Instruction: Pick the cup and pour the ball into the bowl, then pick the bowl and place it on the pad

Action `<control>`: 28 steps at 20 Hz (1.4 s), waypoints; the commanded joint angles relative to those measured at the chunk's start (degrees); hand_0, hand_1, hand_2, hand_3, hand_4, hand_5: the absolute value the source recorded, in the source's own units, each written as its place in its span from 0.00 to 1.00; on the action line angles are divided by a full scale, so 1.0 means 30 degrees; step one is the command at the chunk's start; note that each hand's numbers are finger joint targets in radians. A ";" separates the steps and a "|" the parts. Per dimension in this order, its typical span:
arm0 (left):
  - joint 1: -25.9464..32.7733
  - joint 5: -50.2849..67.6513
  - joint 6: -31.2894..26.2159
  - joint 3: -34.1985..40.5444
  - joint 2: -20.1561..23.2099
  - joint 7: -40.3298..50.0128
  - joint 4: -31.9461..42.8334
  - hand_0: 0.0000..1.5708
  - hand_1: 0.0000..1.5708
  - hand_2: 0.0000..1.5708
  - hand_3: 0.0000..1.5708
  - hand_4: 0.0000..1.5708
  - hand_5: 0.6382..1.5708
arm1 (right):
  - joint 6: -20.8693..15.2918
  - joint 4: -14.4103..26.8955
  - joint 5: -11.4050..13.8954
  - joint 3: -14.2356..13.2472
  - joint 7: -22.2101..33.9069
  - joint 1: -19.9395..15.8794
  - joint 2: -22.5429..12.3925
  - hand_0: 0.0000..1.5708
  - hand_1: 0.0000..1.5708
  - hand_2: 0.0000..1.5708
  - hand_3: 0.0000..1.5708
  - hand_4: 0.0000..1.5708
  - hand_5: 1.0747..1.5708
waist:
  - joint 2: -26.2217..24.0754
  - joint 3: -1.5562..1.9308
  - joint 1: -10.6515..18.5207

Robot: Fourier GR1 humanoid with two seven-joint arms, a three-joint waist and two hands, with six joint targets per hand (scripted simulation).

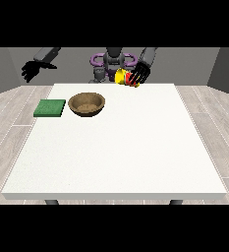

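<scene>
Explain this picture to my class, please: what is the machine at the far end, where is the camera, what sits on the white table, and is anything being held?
The camera stands across the table and looks at a humanoid robot at the far end. Each of its two arms ends in a black robot hand. Because it faces us, its sides appear swapped. On the table lie a flat green pad and, beside it, a brown bowl. The robot hand at the view's right holds a tilted yellow and red cup above the table's far edge. The robot hand at the view's left hangs free, holding nothing.
</scene>
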 commanded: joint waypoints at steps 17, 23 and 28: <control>-0.2988 -0.8610 -0.3496 -0.6233 -0.1247 0.9996 -0.2910 0.35 0.35 1.00 1.00 0.57 1.00 | -0.1080 0.2737 0.0567 0.0137 -0.0010 -0.3011 -0.0690 0.00 0.00 0.00 0.10 0.00 0.92 | 0.0652 -0.0027 0.0344; -0.2796 -1.0663 -0.4330 -0.8157 -0.1250 1.1429 -0.3369 0.19 0.19 1.00 1.00 0.57 1.00 | -0.1169 0.2531 0.0759 0.0764 0.0221 -0.4082 -0.0051 0.00 0.00 0.00 0.14 0.00 0.92 | 0.1133 -0.0033 -0.0458; -0.2202 -1.2407 -0.4752 -0.9782 -0.1250 1.1315 -0.2609 0.00 0.00 1.00 1.00 0.58 0.97 | -0.0905 0.2377 0.0411 0.0704 -0.0075 -0.4439 0.0279 0.00 0.00 0.00 0.16 0.00 0.91 | 0.1852 -0.0031 -0.1119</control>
